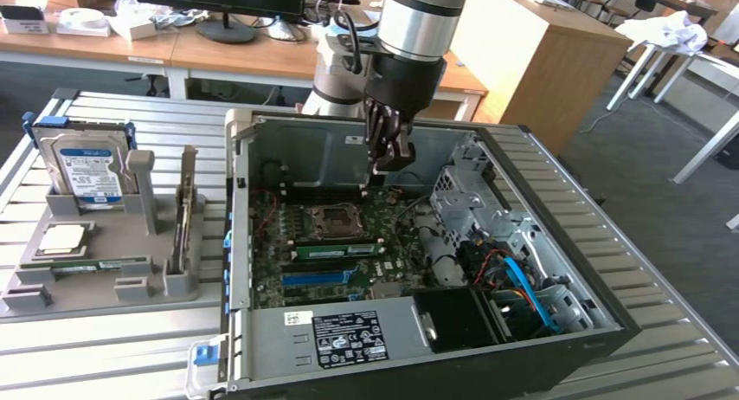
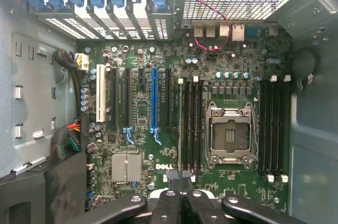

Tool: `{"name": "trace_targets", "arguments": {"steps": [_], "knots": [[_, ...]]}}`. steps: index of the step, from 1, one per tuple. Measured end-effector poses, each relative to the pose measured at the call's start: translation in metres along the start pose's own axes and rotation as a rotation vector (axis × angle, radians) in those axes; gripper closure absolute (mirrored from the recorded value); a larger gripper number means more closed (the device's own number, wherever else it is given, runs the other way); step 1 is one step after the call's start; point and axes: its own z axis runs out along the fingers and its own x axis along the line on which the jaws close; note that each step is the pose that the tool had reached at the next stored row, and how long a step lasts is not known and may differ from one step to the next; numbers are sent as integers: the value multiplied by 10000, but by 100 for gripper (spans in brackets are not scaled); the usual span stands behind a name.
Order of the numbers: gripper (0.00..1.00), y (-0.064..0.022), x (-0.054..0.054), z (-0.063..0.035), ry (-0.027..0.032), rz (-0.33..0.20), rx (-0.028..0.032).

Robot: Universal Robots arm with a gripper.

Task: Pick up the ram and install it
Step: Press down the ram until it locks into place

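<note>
The robot's gripper [image 1: 390, 162], fingers pressed together on nothing, hangs inside the open computer case [image 1: 242, 158] above the motherboard [image 1: 335, 244]. A green RAM stick [image 1: 337, 249] lies seated in a slot beside the empty CPU socket [image 1: 337, 216], below and toward the camera from the claw, its long axis running across the exterior view. Another stick [image 1: 99, 265] rests on the grey tray [image 1: 69, 292], well apart at the exterior view's left.

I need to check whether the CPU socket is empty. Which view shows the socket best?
The wrist view. It looks straight onto the CPU socket, with its metal frame and bare contact area plain to see. The exterior view shows the same socket at a slant on the motherboard, with less detail.
</note>
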Motion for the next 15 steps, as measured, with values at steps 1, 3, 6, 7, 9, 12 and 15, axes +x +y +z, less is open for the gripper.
{"name": "trace_targets", "arguments": {"steps": [1,3,6,7,9,12,15], "knots": [[90,0,0,0,0,5,0],[90,3,0,0,0,125,-4],[90,5,0,1,3,516,-15],[90,6,0,1,3,662,-19],[90,7,0,2,5,969,-27],[90,9,0,3,7,1397,-39],[90,13,0,5,9,1807,-51]]}}
